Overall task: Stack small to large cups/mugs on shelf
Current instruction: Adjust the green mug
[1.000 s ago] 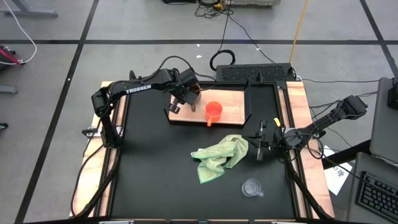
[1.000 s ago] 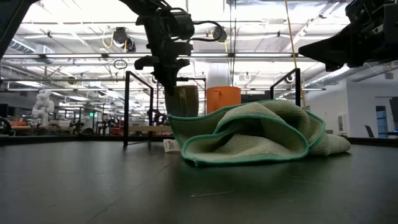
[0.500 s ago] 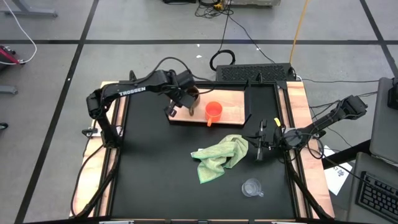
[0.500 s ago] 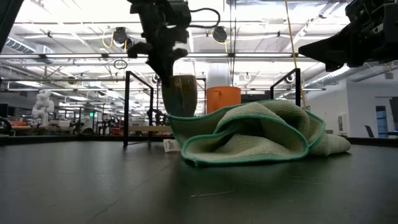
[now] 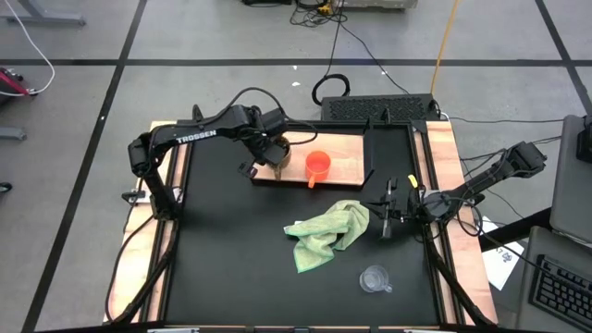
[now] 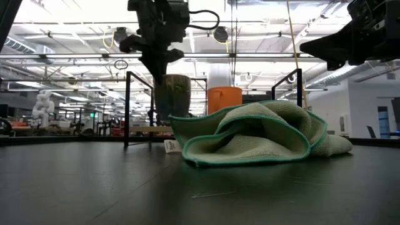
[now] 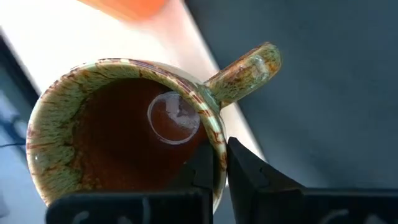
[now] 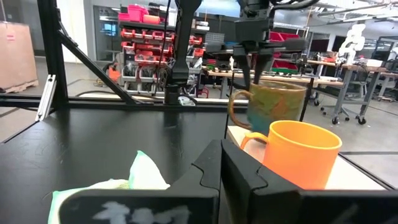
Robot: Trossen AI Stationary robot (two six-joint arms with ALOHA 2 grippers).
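Note:
The brown glossy mug [image 5: 278, 148] is upright at the near left part of the wooden shelf [image 5: 347, 166], in my left gripper [image 5: 274, 155], which is shut on it. Its handle [image 7: 249, 71] sticks out past the shelf's near edge. The mug also shows in the low view [image 6: 174, 97] and the right wrist view [image 8: 277, 102]. The orange cup [image 5: 317, 166] stands on its base at the shelf's middle. The clear glass cup [image 5: 375, 277] stands on the table near the front right. My right gripper [image 5: 387, 220] is shut and empty near the table's right edge. My left gripper [image 7: 221, 158] holds the mug by its rim [image 7: 214, 134], right beside the handle. One finger is inside the mug and one [image 7: 245, 168] outside. The fingers come from above, pointing down. The mug hangs upright; I cannot tell whether its base touches the shelf.
A light green cloth [image 5: 326, 233] lies bunched on the black table between the shelf and the glass cup. Black brackets [image 5: 370, 148] stand at the shelf's ends. There is free table to the left of the cloth.
My left gripper has carried the brown mug a short way toward the table's left and near edges along the shelf. The mug has stayed upright in the hold.

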